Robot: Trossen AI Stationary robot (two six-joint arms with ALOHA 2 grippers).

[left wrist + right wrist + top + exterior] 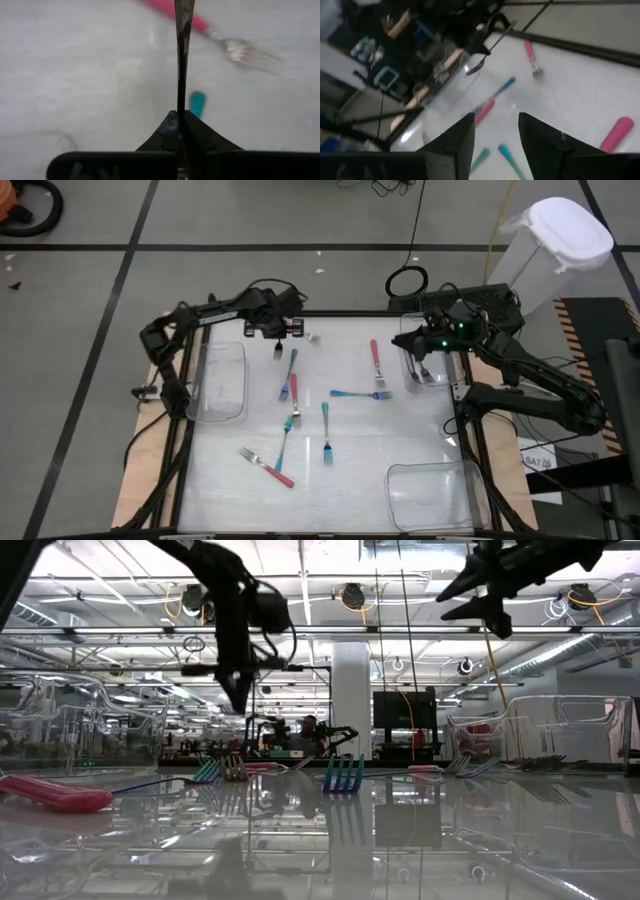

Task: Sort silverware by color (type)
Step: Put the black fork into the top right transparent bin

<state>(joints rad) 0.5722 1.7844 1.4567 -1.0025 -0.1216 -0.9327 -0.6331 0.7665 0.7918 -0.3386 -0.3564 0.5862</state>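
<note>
Forks still lie mostly unsorted below your two grippers: pink and teal ones scattered over the table, with a few dark ones already in the bin under the right gripper. The bin beside the left gripper and the near bin look empty, so you have most of the sort left.

Your left gripper is clenched on a black fork, which is held about level, tines toward the near side, lifted off the table. A pink fork and a teal tip lie on the table just beyond it.

Your right gripper hovers over the far bin with its fingers apart and nothing between them.

The left wrist view best shows the fingers pinched tight on the black handle. The right wrist view shows that fork held up across the table. The low view shows both grippers raised clear of the table, which the high view cannot tell you.
</note>
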